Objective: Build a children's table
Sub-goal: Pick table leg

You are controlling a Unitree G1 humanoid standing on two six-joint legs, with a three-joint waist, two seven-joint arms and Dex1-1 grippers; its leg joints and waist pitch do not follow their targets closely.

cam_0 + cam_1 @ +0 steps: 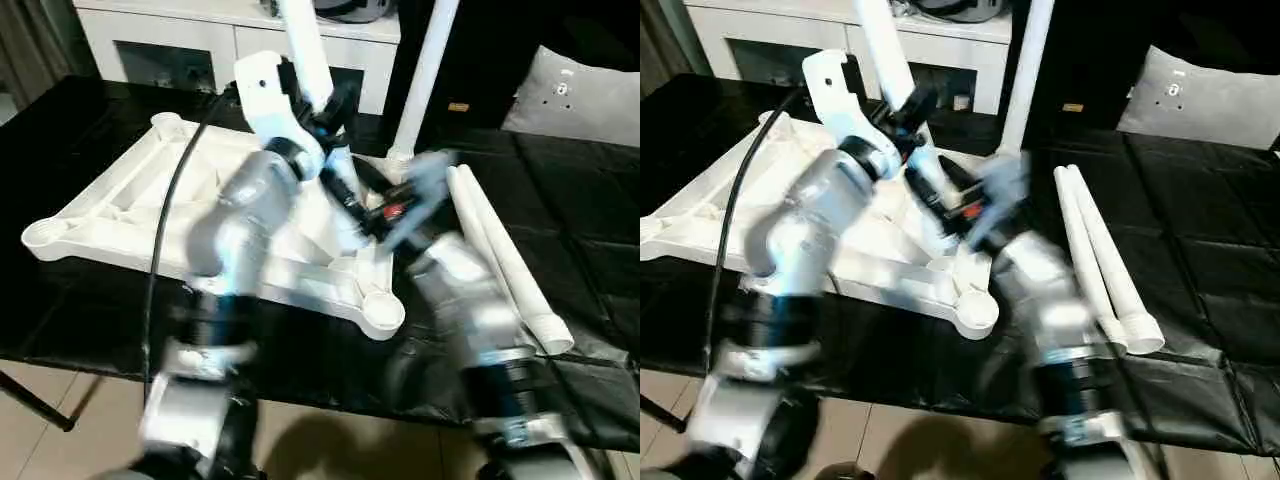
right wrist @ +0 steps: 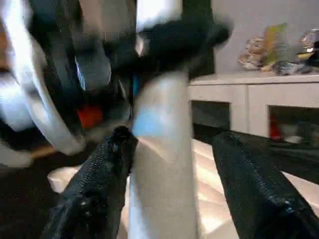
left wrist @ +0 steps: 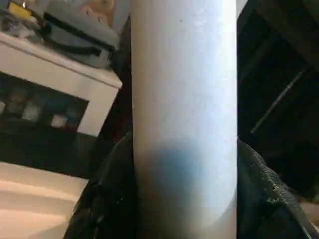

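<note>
One leg [image 1: 425,80] stands in the tabletop [image 1: 120,200]. The left gripper [image 1: 325,110] squeezes a second leg [image 1: 305,45]; the right gripper [image 2: 169,164] sits apart around it. Two legs [image 1: 505,260] wait at right.

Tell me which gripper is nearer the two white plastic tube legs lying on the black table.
Right. The right gripper works high over the white ribbed tabletop, beside the lying legs; the left gripper is farther away, jaws round a raised leg.

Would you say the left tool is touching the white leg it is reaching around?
Touching. In the left wrist view the leg runs between the left tool's black fingers, pressed against both with no gap showing.
</note>
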